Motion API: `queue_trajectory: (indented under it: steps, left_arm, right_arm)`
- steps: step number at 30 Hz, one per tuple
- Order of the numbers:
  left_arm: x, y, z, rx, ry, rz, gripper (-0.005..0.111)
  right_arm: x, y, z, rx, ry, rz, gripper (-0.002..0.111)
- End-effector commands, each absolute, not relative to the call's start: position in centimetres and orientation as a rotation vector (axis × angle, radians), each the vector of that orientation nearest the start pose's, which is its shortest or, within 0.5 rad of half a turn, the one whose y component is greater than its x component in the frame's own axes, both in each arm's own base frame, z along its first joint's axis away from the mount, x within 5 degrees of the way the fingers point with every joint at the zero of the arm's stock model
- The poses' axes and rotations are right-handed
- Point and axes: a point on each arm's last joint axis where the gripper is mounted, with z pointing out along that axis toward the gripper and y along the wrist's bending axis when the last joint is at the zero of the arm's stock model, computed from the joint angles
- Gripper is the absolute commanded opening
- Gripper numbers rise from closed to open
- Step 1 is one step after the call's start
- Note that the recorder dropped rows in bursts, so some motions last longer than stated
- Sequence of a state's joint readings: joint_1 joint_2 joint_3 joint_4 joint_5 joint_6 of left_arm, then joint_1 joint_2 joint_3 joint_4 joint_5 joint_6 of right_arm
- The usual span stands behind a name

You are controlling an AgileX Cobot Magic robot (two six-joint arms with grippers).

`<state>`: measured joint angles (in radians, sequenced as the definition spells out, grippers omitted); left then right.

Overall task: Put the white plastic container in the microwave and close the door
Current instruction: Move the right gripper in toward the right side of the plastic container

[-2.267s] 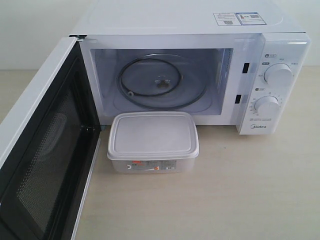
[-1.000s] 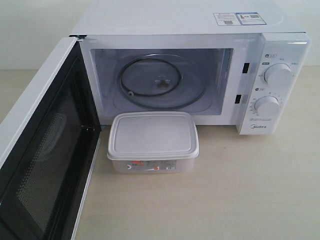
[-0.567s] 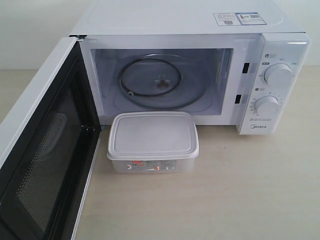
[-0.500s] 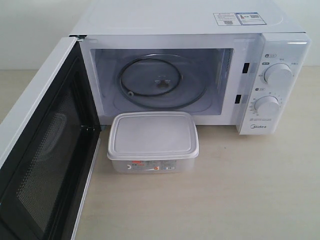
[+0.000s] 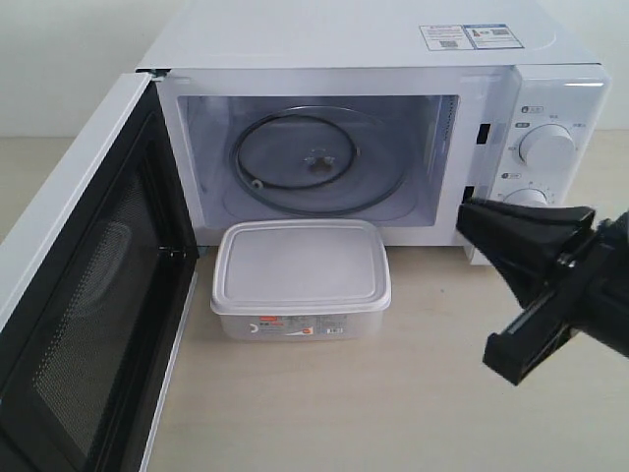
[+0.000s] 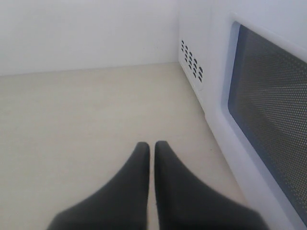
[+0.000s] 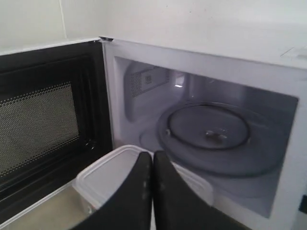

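The white plastic container [image 5: 300, 270] rests on the table just in front of the open microwave [image 5: 344, 39], lid on, label facing front. The glass turntable [image 5: 314, 162] inside is bare. The door [image 5: 88, 285] is swung wide to the left. My right gripper [image 5: 467, 218] hangs shut and empty to the right of the container, in front of the control panel. In the right wrist view its tips [image 7: 152, 154] point over the container [image 7: 103, 177] towards the cavity. My left gripper [image 6: 151, 145] is shut and empty, behind the door's outer face [image 6: 268, 110], and does not show in the exterior view.
Two round knobs [image 5: 547, 146] sit on the microwave's right panel, the lower one partly hidden by my right arm. Light wooden tabletop [image 5: 393, 413] lies in front of the container. The vented microwave side [image 6: 192, 60] and a white wall stand beyond the left gripper.
My right gripper has come into the exterior view from the right, where half a second ago no arm showed. The container, door and microwave have not moved.
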<state>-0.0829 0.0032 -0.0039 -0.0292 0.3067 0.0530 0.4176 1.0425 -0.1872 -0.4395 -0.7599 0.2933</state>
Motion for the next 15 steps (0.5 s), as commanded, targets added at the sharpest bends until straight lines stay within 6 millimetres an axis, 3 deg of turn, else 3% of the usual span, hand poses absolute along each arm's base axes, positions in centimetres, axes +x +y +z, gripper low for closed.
queue_trajectory:
  steps: [1,7,10,12,15]
  left_arm:
    - [5.4,-0.5,18.6,0.098,1.787,-0.053,0.004]
    - [5.4,-0.5,18.6,0.098,1.787,-0.053,0.004]
    - [5.4,-0.5,18.6,0.098,1.787,-0.053,0.004]
    - [5.4,-0.5,18.6,0.098,1.787,-0.053,0.004]
    - [5.4,-0.5,18.6,0.098,1.787,-0.053,0.004]
  right_arm:
    - [16.0,11.3,19.7,-0.688,1.510,0.646,0.000]
    - [18.7,12.5,14.9,-0.671,1.694,0.688,0.000]
    - [20.0,12.5,14.1,-0.552,1.754,0.700,0.000]
    - [21.0,11.8,13.9,-0.364,1.831,0.670,0.000]
    - [21.4,11.4,13.9,-0.295,1.841,0.651,0.000]
